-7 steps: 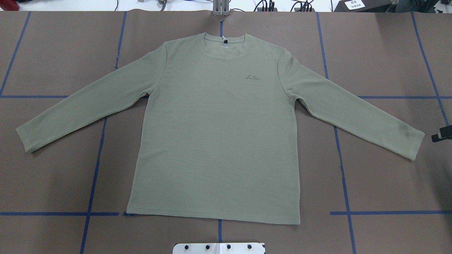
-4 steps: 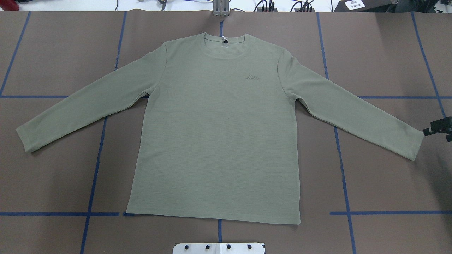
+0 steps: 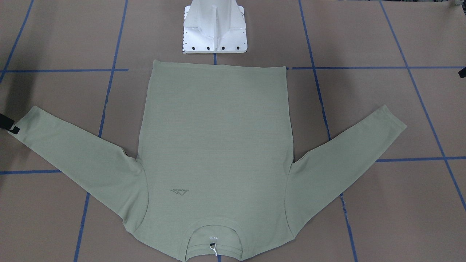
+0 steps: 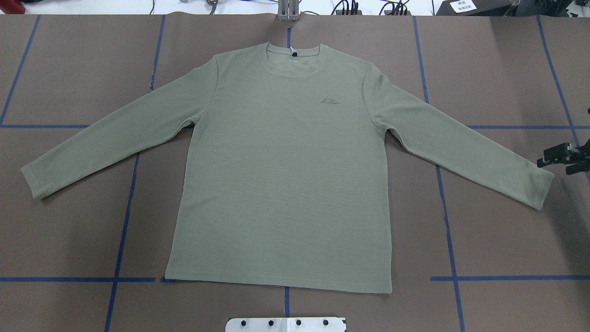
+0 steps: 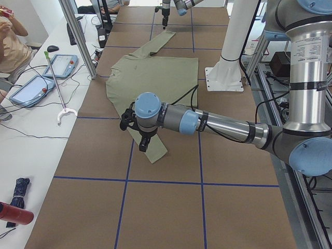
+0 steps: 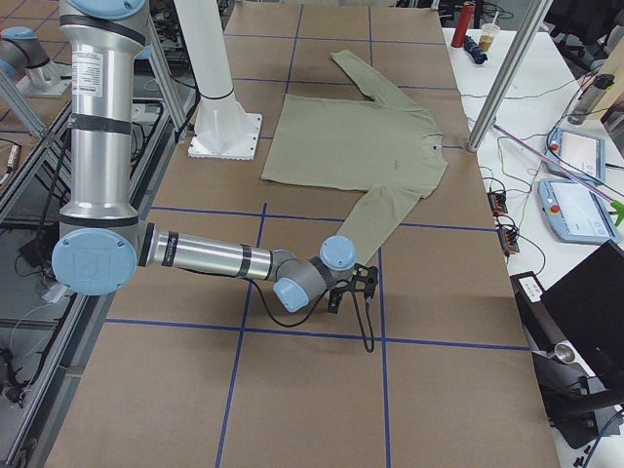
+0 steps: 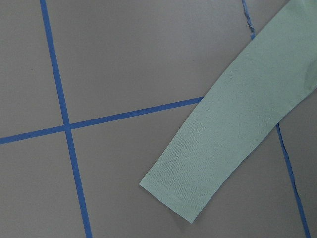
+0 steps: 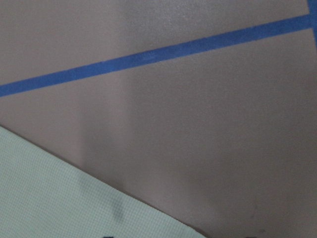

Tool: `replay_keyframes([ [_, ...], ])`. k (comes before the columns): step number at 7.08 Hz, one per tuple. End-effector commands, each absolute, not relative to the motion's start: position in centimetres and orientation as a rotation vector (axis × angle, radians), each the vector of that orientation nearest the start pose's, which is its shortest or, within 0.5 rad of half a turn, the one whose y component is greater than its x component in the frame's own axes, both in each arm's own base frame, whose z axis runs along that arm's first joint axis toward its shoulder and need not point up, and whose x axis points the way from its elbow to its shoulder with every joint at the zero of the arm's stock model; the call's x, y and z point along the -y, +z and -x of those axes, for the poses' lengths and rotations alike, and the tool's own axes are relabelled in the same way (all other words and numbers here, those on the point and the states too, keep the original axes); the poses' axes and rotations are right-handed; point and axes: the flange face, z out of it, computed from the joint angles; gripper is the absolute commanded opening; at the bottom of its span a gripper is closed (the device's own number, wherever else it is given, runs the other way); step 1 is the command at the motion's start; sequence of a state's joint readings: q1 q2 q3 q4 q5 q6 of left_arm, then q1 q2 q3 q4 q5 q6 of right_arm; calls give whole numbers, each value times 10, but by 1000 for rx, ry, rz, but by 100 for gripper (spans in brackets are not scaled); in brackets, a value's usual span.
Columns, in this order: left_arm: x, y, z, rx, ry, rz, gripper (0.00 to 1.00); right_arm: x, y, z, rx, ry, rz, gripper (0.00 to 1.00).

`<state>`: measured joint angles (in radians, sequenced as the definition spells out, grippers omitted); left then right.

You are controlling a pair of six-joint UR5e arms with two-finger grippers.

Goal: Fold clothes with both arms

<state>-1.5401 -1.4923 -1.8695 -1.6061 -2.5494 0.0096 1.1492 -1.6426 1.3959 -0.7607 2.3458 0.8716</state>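
The sage-green long-sleeved shirt [image 4: 281, 175] lies flat and face up on the brown table, collar at the far side and both sleeves spread out. My right gripper [image 4: 553, 165] hovers just off the right sleeve cuff [image 4: 537, 184], its fingers apart and empty; it also shows in the front-facing view [image 3: 11, 126] and the exterior right view [image 6: 349, 290]. My left gripper [image 5: 137, 136] shows only in the exterior left view, above the left sleeve cuff [image 7: 183, 188]; it is open.
Blue tape lines [image 4: 122, 221] cross the brown table cover. The white pedestal base [image 3: 214, 29] stands at the robot's side by the shirt's hem. Tablets and cables [image 5: 36, 78] lie on the white bench beyond the far edge.
My right gripper has come in from the overhead view's right edge, moving left and away from the robot to the right sleeve cuff. The shirt has not moved.
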Motion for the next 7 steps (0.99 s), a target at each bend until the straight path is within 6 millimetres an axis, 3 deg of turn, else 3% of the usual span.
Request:
replay_keyframes([
  [1,462,530,37,-976,162,-224,99,455,693,142,920,190,40,89],
  [2,461,530,37,-976,160,-222,99,455,694,142,918,189,40,88],
  [4,462,531,37,-976,160,-221,99,454,696,142,915,191,46,71],
  [7,462,530,36,-976,159,-221,99,451,703,141,909,194,56,65],
])
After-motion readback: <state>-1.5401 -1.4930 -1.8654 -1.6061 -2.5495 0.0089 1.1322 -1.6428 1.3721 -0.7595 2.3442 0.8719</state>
